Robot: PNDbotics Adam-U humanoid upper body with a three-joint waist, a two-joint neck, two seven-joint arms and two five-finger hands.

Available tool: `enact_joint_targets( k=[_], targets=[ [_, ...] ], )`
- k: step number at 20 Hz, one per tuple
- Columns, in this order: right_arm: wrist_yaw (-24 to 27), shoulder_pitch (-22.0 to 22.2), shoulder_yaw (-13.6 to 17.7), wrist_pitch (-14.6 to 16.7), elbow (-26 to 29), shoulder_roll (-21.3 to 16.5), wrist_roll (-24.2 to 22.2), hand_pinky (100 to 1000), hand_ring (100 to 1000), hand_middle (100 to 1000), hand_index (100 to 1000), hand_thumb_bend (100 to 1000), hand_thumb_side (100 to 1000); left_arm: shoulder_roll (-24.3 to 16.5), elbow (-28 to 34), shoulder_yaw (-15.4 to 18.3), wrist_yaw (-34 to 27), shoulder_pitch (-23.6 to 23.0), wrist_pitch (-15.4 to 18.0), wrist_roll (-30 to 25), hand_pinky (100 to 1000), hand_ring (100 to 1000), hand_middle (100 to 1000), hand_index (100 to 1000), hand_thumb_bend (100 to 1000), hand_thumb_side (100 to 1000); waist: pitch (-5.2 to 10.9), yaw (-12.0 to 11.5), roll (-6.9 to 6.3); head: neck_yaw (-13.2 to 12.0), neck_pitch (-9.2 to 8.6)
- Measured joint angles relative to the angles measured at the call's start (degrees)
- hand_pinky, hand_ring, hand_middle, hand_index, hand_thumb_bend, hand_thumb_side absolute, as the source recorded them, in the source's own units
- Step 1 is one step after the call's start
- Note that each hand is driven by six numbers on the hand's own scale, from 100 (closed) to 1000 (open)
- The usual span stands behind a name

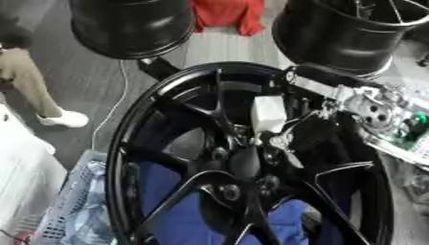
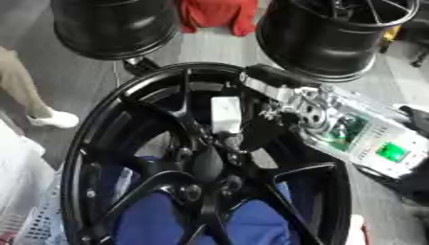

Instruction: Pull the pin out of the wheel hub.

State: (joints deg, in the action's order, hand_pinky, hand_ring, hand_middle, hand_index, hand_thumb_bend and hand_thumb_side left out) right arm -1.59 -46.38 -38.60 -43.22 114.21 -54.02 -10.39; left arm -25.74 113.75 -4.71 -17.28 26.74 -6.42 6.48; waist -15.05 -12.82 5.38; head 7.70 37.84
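The right hand (image 1: 306, 131) reaches in from two o'clock to the wheel hub (image 1: 243, 162), positioned to extract the pin (image 1: 268, 114). Its fingers cannot be told apart or closed against the black spokes. Left hand not seen.

Both views sit in the head, side by side, looking steeply down and close in on the wheel hub (image 1: 251, 158), which fills most of each frame. Same moment, nearly the same picture. Right eye view is offset: the hub centre sits further left of frame there, and more of the right arm (image 2: 352, 129) shows at centre right, with its green-lit panel. Left eye view cuts that arm off at the right edge. Shared: the hub, two black rims (image 1: 134, 26) along the top edge, a red cloth (image 2: 214, 16) at top centre, grey floor at upper left.
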Motion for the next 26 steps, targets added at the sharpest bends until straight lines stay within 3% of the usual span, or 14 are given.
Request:
enact_joint_targets(
  k=[12,18,22,26],
  targets=[
    [4.40,-5.05,7.82,-3.51,0.00,-1.63,-4.65,366,500,447,319,100,100,0.00,0.00,0.01,0.14,-0.01,-0.05,0.06,711,625,587,703,100,643,0.22,0.55,0.02,-0.28,0.43],
    [4.73,-6.83,15.82,-4.70,0.00,-3.87,-5.79,345,494,452,303,100,100,-0.01,0.00,0.04,0.14,-0.01,-0.04,0.23,712,626,587,704,100,638,1.01,1.56,-0.25,-0.77,1.29],
    [3.43,-0.94,22.50,-6.41,0.01,-8.12,-4.03,356,496,460,303,100,100,-0.07,0.00,0.21,0.18,-0.13,0.11,0.46,712,626,587,703,100,635,1.58,2.47,-0.60,-1.33,1.86],
    [2.18,10.23,30.02,-8.21,0.01,-12.83,1.57,353,498,469,305,100,100,-0.33,0.00,0.51,0.24,-0.52,0.25,0.80,712,626,587,703,100,633,1.91,3.54,-1.14,-2.07,1.91]
  ],
)
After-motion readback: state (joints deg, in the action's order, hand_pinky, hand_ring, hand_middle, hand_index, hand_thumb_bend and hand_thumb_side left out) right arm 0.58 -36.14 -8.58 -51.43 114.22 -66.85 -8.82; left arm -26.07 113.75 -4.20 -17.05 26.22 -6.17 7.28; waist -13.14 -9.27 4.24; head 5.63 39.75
